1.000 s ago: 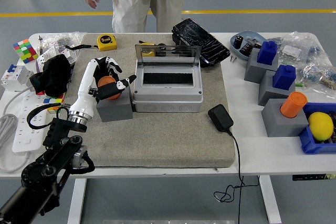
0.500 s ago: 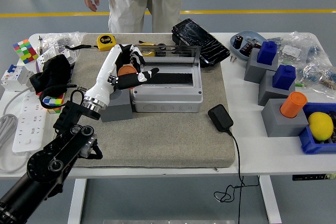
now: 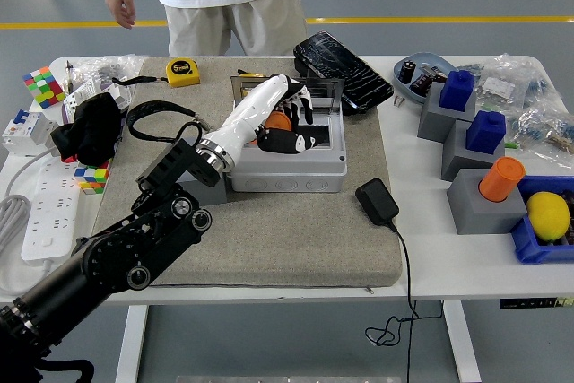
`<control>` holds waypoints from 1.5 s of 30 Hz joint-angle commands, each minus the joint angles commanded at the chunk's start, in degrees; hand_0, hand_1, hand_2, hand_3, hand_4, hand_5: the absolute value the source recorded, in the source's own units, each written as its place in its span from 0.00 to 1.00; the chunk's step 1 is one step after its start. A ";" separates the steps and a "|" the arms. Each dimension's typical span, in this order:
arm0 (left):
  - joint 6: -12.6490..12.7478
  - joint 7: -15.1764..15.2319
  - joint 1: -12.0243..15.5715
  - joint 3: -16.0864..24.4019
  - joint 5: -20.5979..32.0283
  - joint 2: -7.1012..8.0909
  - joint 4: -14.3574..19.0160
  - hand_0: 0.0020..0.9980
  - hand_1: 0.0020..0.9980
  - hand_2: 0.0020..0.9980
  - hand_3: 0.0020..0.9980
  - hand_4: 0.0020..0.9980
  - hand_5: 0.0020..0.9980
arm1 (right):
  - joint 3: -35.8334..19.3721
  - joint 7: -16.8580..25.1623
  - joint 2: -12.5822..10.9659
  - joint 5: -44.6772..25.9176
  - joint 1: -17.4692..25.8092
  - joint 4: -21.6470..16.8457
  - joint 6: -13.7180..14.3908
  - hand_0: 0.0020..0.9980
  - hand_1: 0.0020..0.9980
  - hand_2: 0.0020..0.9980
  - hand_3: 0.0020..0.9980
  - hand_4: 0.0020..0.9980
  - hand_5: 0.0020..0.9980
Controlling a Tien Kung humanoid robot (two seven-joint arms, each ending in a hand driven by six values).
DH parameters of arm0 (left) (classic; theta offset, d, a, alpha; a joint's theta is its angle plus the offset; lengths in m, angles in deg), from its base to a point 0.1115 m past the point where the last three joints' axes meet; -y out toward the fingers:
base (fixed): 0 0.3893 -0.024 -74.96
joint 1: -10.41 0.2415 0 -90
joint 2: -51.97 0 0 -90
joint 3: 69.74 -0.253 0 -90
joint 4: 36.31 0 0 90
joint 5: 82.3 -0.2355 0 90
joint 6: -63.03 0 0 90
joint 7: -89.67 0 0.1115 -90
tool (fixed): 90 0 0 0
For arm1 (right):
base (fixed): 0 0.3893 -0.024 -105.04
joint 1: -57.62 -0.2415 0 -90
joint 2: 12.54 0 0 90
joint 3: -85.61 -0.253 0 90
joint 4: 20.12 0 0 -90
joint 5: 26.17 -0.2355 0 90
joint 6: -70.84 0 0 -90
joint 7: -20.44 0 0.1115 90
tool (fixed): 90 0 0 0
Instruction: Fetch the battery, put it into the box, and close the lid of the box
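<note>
My left hand (image 3: 285, 123) is shut on an orange battery (image 3: 279, 120) and holds it over the open grey box (image 3: 285, 166) at the middle of the mat. The box's clear lid (image 3: 325, 91) stands upright at its far side. The grey holder block (image 3: 204, 192) that bore the battery sits left of the box, mostly hidden by my forearm. My right arm is out of view.
A person stands at the table's far side, hands hanging free. A black charger (image 3: 378, 202) with its cable lies right of the box. A yellow tape measure (image 3: 183, 70), a black pouch (image 3: 341, 65), grey blocks with blue and orange pieces (image 3: 484, 181) and a power strip (image 3: 40, 221) surround the mat.
My left hand has lifted the orange battery off the grey block and carried it right, to above the open box. The person has shifted to the left.
</note>
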 joint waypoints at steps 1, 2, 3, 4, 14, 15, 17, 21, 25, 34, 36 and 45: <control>-0.49 -1.14 -0.87 -0.58 -1.09 -0.30 -0.70 0.07 0.09 0.16 0.31 1.00 0.02 | -0.04 -0.03 -0.01 0.06 -0.02 0.00 0.01 0.65 0.65 0.67 0.59 1.00 0.54; -0.86 -2.03 -1.62 -1.03 -2.17 -0.30 -1.29 0.07 0.09 0.16 0.31 1.00 0.02 | -0.03 -0.03 -0.02 0.05 -0.04 0.00 0.01 0.65 0.65 0.67 0.59 1.00 0.54; -1.18 -2.82 -2.27 -1.41 -3.01 -0.30 -1.82 0.07 0.09 0.16 0.31 1.00 0.02 | 0.00 -0.02 -0.03 0.03 -0.05 0.00 0.02 0.65 0.65 0.67 0.59 1.00 0.54; -1.57 -3.76 -3.03 -1.85 -3.84 -0.30 -2.45 0.07 0.09 0.16 0.31 1.00 0.02 | 0.04 -0.02 -0.04 0.04 -0.06 0.00 0.01 0.65 0.65 0.67 0.59 1.00 0.54; -3.15 -8.89 -6.80 -3.46 -6.93 -0.30 -7.60 0.07 0.09 0.16 0.32 1.00 0.05 | 0.70 -0.09 -0.05 0.02 -0.12 0.00 -0.06 0.65 0.64 0.67 0.58 1.00 0.54; -3.16 -9.07 -6.96 -3.44 -6.91 -0.30 -8.00 0.07 0.09 0.16 0.32 1.00 0.05 | 0.73 -0.10 -0.07 0.04 -0.15 0.00 -0.06 0.65 0.64 0.67 0.58 1.00 0.54; -3.20 -9.72 -7.30 -3.45 -6.66 -0.30 -9.13 0.07 0.09 0.16 0.32 1.00 0.05 | 0.94 -0.10 -0.11 -0.02 -0.26 0.00 -0.07 0.65 0.64 0.67 0.58 1.00 0.54; -2.80 -9.98 -7.18 -3.61 -5.32 -0.30 -9.80 0.07 0.09 0.16 0.33 1.00 0.08 | 1.46 0.02 -0.13 -0.44 -0.43 0.00 -0.05 0.65 0.64 0.67 0.58 1.00 0.54; -2.19 -10.02 -7.09 -3.76 -3.78 -0.30 -9.40 0.07 0.09 0.16 0.33 1.00 0.11 | 1.60 0.02 -0.13 -0.48 -0.42 0.00 -0.05 0.65 0.64 0.67 0.58 1.00 0.54; -1.26 -9.22 -7.31 -4.15 -1.77 -0.30 -8.29 0.07 0.09 0.16 0.33 1.00 0.12 | 1.90 -0.03 -0.16 -0.42 -0.48 0.00 -0.09 0.65 0.64 0.67 0.58 1.00 0.54; -1.13 -9.04 -7.40 -4.30 -1.58 -0.30 -8.63 0.07 0.09 0.16 0.33 1.00 0.12 | 2.06 -0.01 -0.15 -0.45 -0.56 0.00 -0.11 0.65 0.64 0.67 0.58 1.00 0.54; -0.49 -7.56 -7.15 -5.18 0.82 -0.30 -9.33 0.15 0.19 0.25 0.41 1.00 0.21 | 2.28 -0.09 -0.12 -0.51 -0.75 0.00 -0.12 0.65 0.65 0.67 0.58 1.00 0.54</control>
